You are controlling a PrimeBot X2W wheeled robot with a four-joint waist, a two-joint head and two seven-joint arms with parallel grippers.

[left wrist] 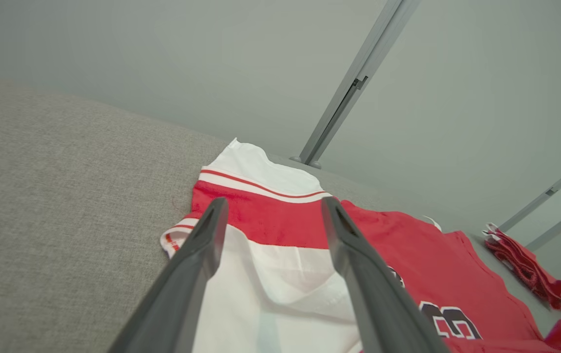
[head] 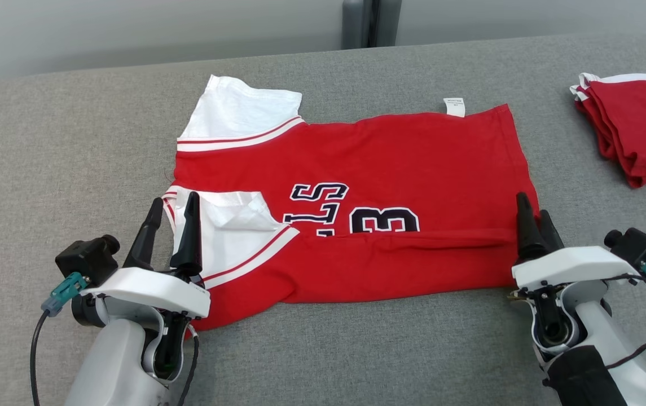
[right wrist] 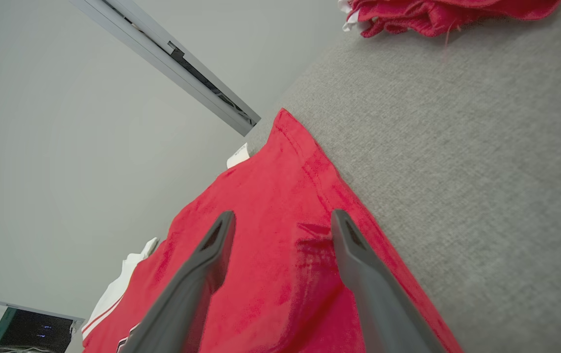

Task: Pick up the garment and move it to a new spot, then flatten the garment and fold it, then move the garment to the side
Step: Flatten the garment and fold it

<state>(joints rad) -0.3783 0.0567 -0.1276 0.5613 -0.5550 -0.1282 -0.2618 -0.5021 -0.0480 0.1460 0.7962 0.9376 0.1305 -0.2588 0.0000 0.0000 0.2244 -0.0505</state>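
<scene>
Head view: red jersey [head: 390, 163] with white sleeves lies mid-table on the grey fabric table [head: 356, 349], near edge folded up over the dark lettering and number, white tag [head: 454, 107] at the far edge. Left claw [head: 174, 201] is spread over the near white sleeve [head: 232, 225], holding nothing. Right claw [head: 532, 206] sits at the jersey's right hem by the fold line; its gap is hard to read from this angle. A folded red garment [head: 638, 124] is at the far right, well apart. Left wrist view: left claw [left wrist: 274, 202] fingers wide apart above white sleeve and red shoulder of the jersey [left wrist: 407, 245], nothing between them. Right wrist view: right claw [right wrist: 282, 214] spread, both fingers over the jersey [right wrist: 280, 186] just inside its hem, not pinching cloth; bare table [right wrist: 481, 171] beside it.
</scene>
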